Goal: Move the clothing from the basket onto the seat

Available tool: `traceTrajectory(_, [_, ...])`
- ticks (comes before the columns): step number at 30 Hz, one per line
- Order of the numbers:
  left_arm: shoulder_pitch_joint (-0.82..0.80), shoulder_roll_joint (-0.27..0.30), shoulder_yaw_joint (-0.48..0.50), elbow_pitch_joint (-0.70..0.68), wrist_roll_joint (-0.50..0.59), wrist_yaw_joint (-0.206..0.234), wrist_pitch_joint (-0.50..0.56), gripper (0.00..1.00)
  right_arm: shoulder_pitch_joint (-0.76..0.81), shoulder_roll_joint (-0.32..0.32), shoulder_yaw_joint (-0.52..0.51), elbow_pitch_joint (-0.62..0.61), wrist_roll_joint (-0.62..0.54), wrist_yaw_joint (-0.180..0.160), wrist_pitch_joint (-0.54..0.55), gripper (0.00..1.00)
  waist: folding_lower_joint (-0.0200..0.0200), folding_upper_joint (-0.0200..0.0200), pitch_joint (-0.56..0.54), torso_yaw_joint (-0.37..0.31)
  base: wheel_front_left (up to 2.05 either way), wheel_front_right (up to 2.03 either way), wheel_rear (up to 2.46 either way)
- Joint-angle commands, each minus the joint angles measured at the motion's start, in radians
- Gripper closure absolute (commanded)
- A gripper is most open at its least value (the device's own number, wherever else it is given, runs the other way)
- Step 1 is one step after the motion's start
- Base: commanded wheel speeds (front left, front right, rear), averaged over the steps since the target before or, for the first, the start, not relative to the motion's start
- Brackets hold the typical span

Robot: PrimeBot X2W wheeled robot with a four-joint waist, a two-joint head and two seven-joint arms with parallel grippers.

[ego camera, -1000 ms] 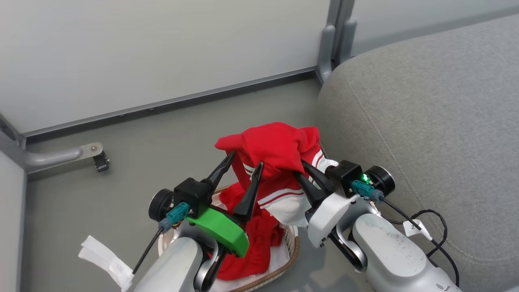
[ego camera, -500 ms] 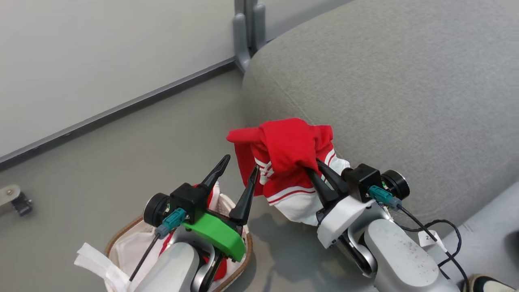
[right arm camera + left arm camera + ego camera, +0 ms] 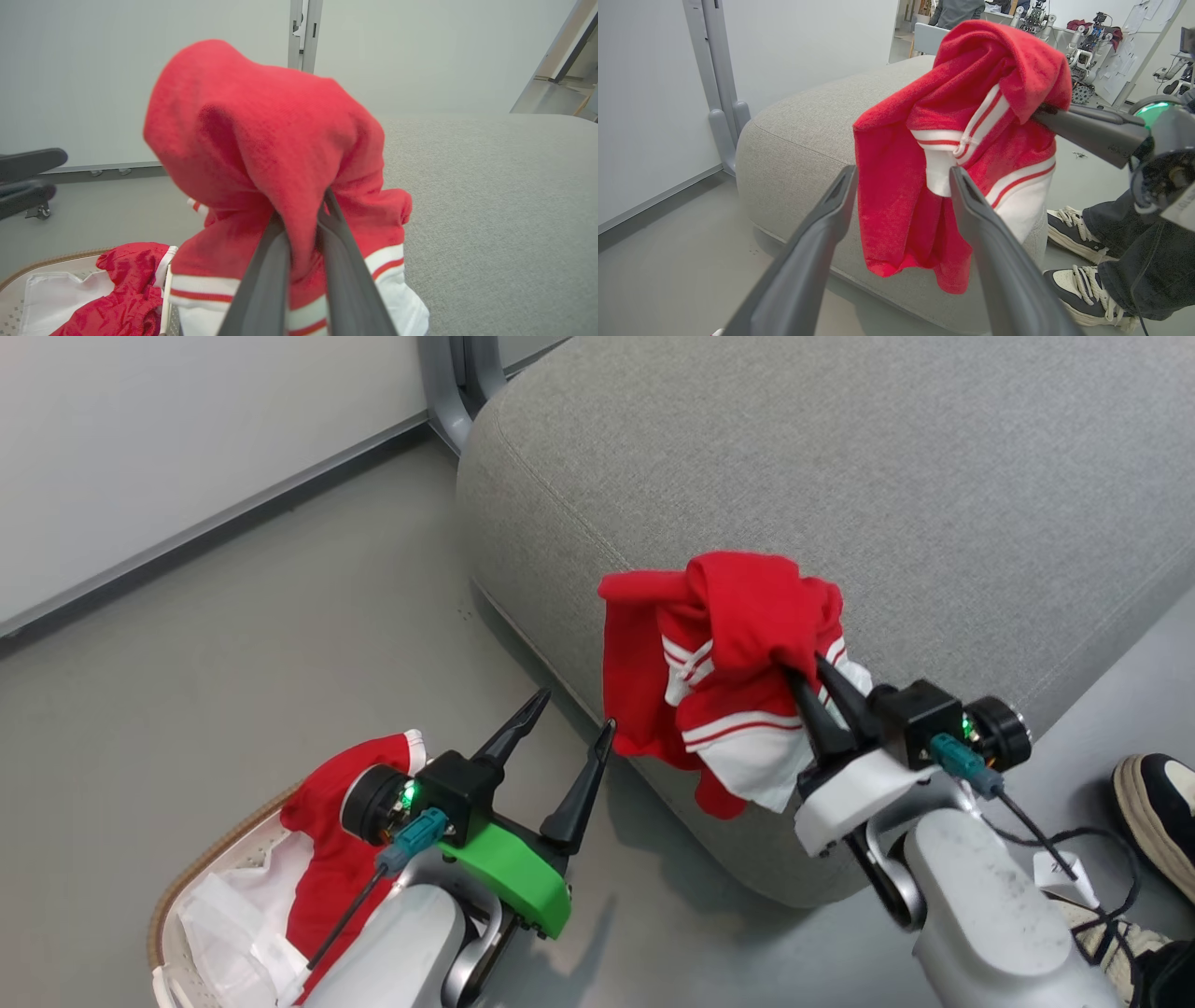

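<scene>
The striped red garment (image 3: 738, 644) hangs bunched over the seat's (image 3: 840, 476) front edge, the right gripper's (image 3: 808, 665) jaws clamped on it. The other red garment (image 3: 336, 803) lies in the basket (image 3: 201, 868). The left gripper (image 3: 575, 711) hovers between basket and seat, jaws apart and empty.

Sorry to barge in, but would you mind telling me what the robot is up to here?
It is moving clothing from a basket to a seat. The right claw is shut on a striped red garment, which hangs in the air at the near edge of the grey seat and is not yet laid on it. The left claw is open and empty. The other red garment lies in the basket on the floor.
</scene>
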State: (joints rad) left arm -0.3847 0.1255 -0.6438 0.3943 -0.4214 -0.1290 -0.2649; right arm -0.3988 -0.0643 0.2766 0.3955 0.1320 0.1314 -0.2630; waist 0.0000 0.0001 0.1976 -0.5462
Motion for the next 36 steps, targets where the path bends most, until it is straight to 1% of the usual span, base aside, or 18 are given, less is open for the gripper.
traceTrajectory(1, [-0.018, 0.02, 0.006, 0.001, -0.003, -0.003, 0.001, 0.0, -0.04, -0.015, -0.01, -0.005, -0.014, -0.001, -0.003, 1.0, 0.0, -0.0001, 0.036, -0.009, 0.0, 0.0, 0.0])
traceTrajectory(8, [0.001, 0.073, 0.04, -0.015, 0.016, -0.003, 0.001, 0.0, -0.238, -0.098, -0.064, 0.039, -0.071, -0.001, -0.003, 1.0, 0.0, -0.0001, 0.11, -0.007, 0.0, 0.0, 0.0])
traceTrajectory(9, [-0.001, 0.085, 0.042, -0.022, 0.022, -0.003, 0.001, 0.0, -0.297, -0.126, -0.095, 0.063, -0.088, -0.001, -0.003, 1.0, 0.0, -0.0001, 0.137, 0.008, 0.0, 0.0, 0.0])
traceTrajectory(12, [-0.015, 0.11, 0.04, -0.03, 0.024, -0.003, 0.001, 0.0, -0.378, -0.159, -0.127, 0.095, -0.12, -0.001, -0.002, 1.0, 0.0, -0.0001, 0.179, 0.033, 0.0, 0.0, 0.0])
traceTrajectory(15, [-0.033, 0.13, 0.038, -0.04, 0.024, -0.003, 0.001, 0.0, -0.454, -0.207, -0.161, 0.138, -0.156, -0.002, -0.002, 1.0, 0.0, -0.0001, 0.222, 0.059, 0.0, 0.0, 0.0])
traceTrajectory(17, [-0.039, 0.143, 0.038, -0.046, 0.024, -0.003, 0.001, 0.0, -0.497, -0.221, -0.182, 0.168, -0.171, -0.001, -0.002, 1.0, 0.0, -0.0001, 0.247, 0.074, 0.0, 0.0, 0.0])
traceTrajectory(23, [-0.065, 0.178, 0.027, -0.061, 0.02, -0.003, 0.001, 0.0, -0.585, -0.234, -0.249, 0.263, -0.21, -0.001, -0.002, 1.0, 0.0, -0.0001, 0.316, 0.111, 0.0, 0.0, 0.0])
traceTrajectory(27, [-0.081, 0.201, 0.024, -0.07, 0.013, -0.003, 0.001, 0.0, -0.605, -0.21, -0.309, 0.303, -0.223, -0.001, -0.002, 1.0, 0.0, -0.0001, 0.355, 0.135, 0.0, 0.0, 0.0])
traceTrajectory(36, [-0.104, 0.226, 0.029, -0.077, 0.007, -0.003, 0.001, 0.0, -0.561, -0.158, -0.485, 0.393, -0.334, -0.001, -0.002, 1.0, 0.0, -0.0001, 0.404, 0.178, 0.0, 0.0, 0.0])
